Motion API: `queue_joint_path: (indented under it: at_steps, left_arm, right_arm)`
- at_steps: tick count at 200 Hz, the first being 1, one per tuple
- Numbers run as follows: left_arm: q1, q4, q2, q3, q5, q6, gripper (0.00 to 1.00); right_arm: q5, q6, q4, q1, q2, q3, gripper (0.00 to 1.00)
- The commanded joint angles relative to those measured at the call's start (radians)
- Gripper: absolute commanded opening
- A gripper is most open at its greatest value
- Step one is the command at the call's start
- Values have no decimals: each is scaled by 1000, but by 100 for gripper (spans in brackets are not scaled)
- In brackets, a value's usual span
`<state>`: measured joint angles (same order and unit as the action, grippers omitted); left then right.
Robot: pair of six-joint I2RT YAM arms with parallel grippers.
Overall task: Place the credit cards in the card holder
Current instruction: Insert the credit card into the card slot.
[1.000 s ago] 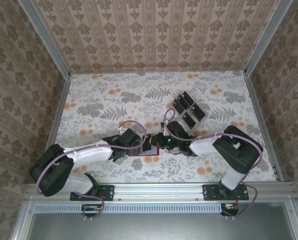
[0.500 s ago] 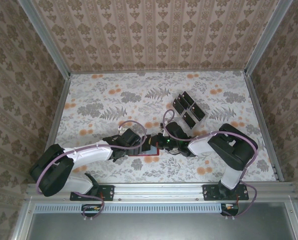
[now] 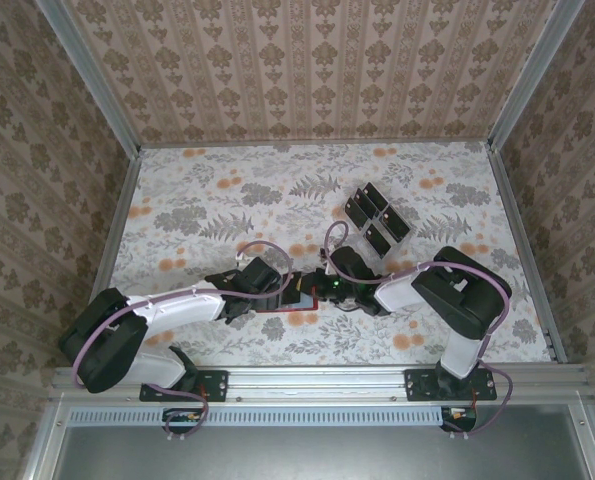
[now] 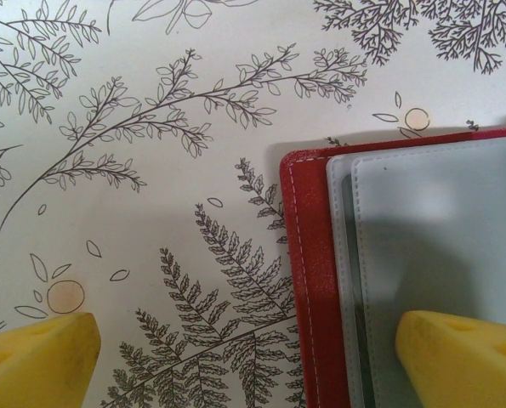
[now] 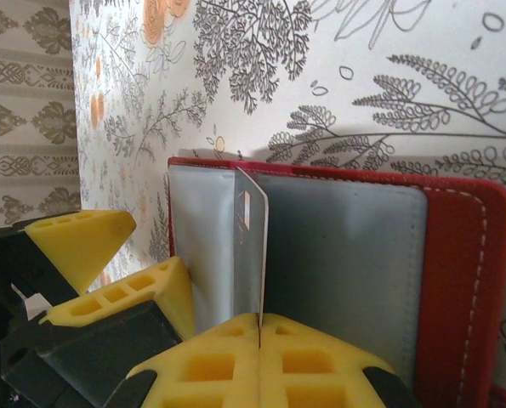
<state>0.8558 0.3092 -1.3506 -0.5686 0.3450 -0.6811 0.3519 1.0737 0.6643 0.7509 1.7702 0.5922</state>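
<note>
Leftward went my right elbow; right pincer (image 5: 259, 327) grips a card (image 5: 253, 246) on edge, long axis outward over the open wallet (image 5: 461, 255); left pincer (image 4: 244, 340) gapes.

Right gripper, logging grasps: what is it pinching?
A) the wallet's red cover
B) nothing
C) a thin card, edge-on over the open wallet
C: the right gripper pinches a thin card that stands on edge over the grey inside of the wallet.
</note>
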Motion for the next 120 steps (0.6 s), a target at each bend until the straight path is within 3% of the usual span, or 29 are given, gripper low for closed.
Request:
queue_joint_path:
  at_steps: [1,120]
  left_arm:
    - [-5,68,-13,36,2,-3,100]
    - [-5,68,-13,36,6,-1,100]
  right_arm:
    - [21,-3,-6,9,3,-29,0]
    - [16,26,3,11,8,-61,0]
